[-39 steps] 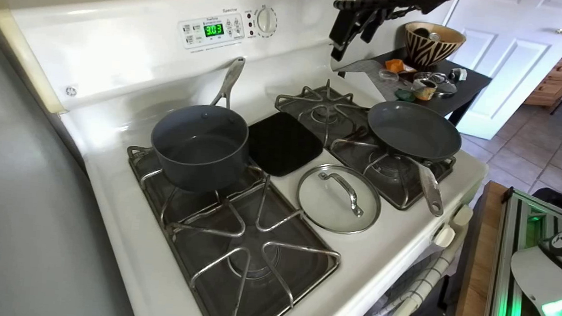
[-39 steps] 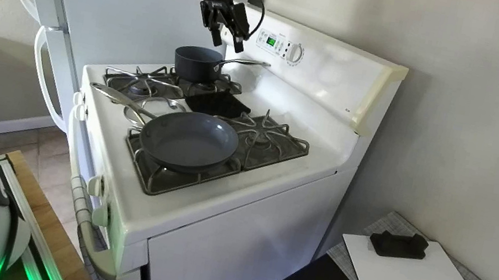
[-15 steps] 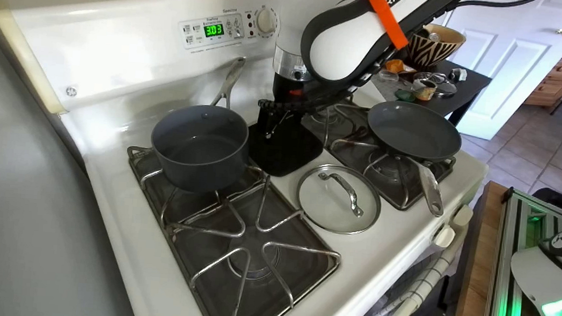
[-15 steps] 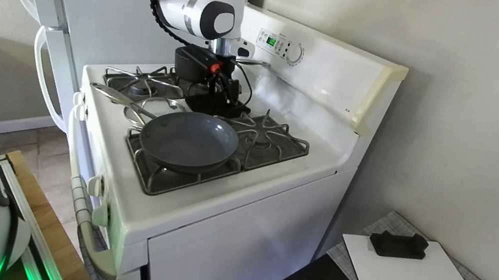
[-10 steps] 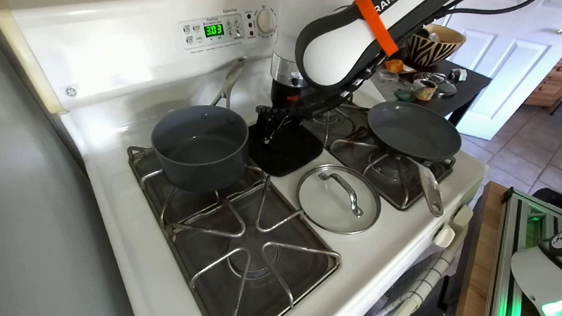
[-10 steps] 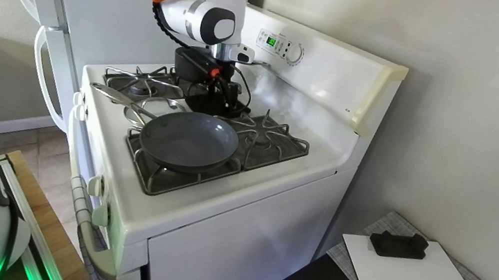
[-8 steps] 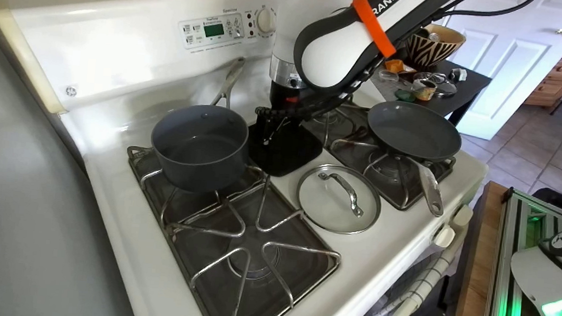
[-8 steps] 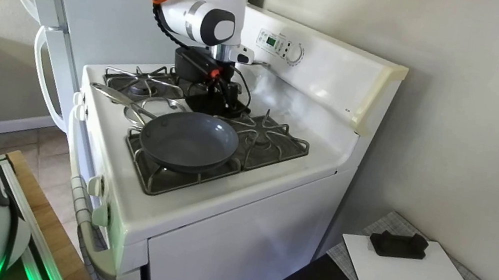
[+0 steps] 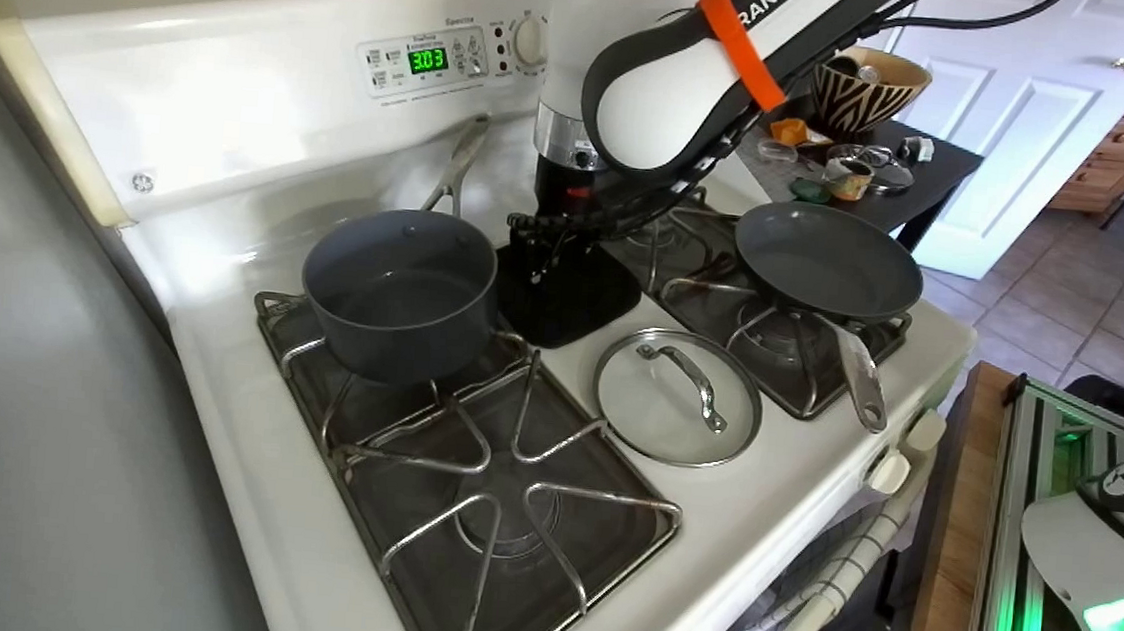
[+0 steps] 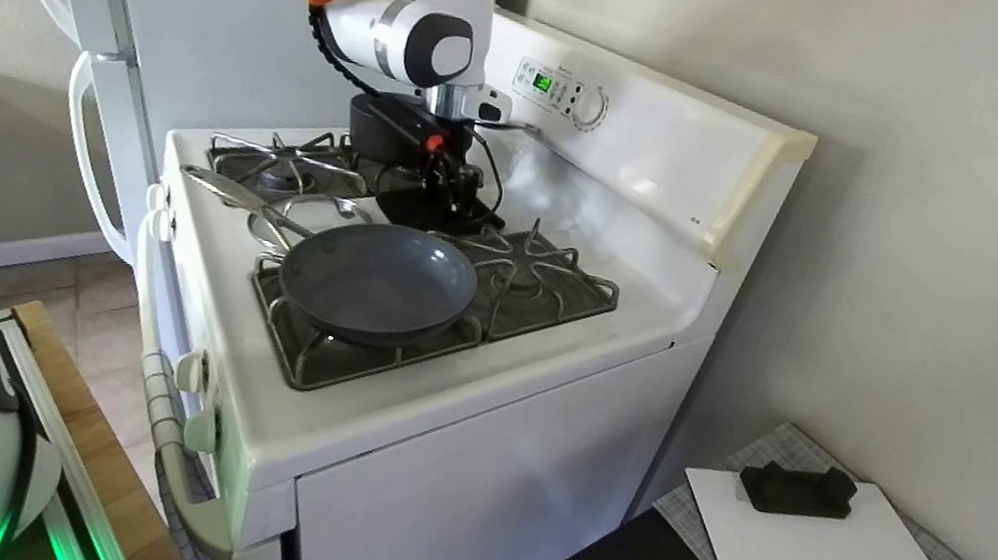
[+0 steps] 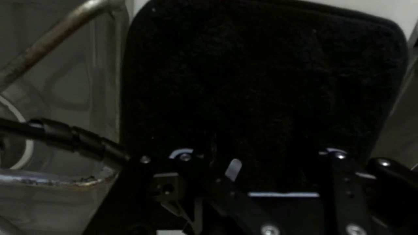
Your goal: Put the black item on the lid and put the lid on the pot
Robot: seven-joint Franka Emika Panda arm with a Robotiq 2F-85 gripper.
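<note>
The black item (image 9: 583,302), a flat square pad, lies between the burner grates. It also shows in an exterior view (image 10: 400,205) and fills most of the wrist view (image 11: 261,71). My gripper (image 9: 537,275) points down at the pad's back part, as in an exterior view (image 10: 447,209). In the wrist view the gripper (image 11: 254,143) has its finger links apart, but its dark tips merge with the black pad, so a pinch cannot be made out. The glass lid (image 9: 635,402) lies handle-up on the stove in front of the pad. The dark grey pot (image 9: 388,357) stands uncovered beside the pad.
A wide shallow pan (image 9: 827,261) sits on the grate on the pad's other side, its handle toward the stove's front. The pot's handle (image 9: 458,157) points to the back panel (image 9: 271,62). A bare front grate (image 9: 506,522) stands near the pot.
My gripper has come down from above the stove to the black pad. Since half a second ago the gripper rises slightly, its finger links shift, and the pad shifts slightly with it.
</note>
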